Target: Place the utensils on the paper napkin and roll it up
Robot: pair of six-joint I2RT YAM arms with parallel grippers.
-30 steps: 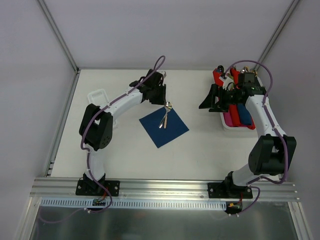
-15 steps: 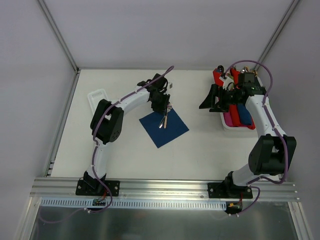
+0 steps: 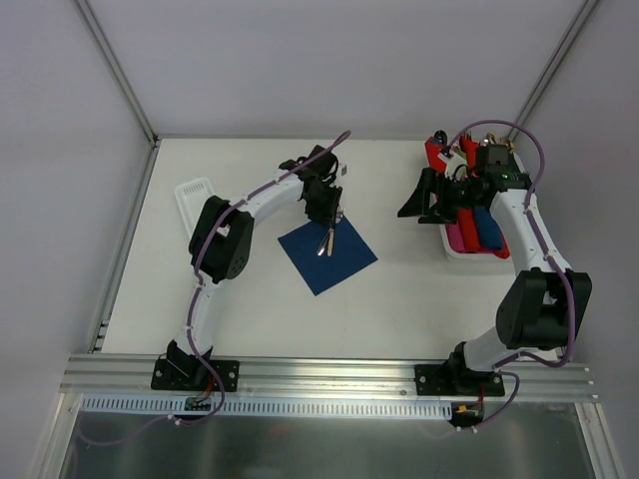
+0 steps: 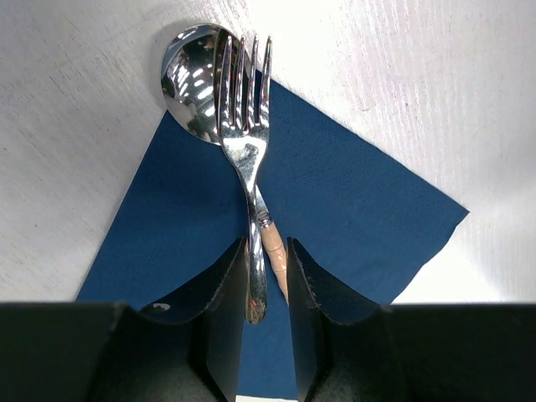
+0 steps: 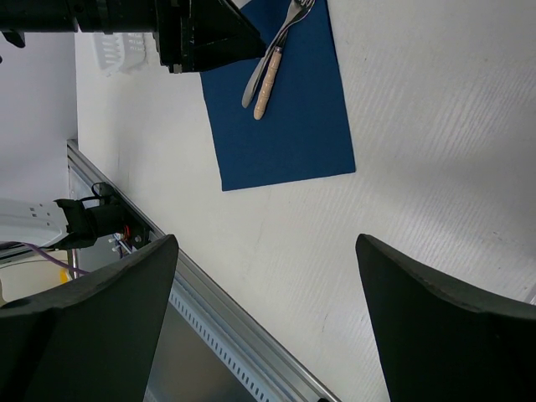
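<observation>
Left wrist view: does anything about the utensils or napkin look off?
The utensils sit far toward one corner of the paper napkin: the spoon bowl and fork tines overhang onto the bare table. The napkin itself lies flat.

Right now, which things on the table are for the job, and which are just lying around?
For the job: fork, spoon, blue napkin, left tool still part open over both handles.
Just lying about: white tray of rolled napkins, white basket.
</observation>
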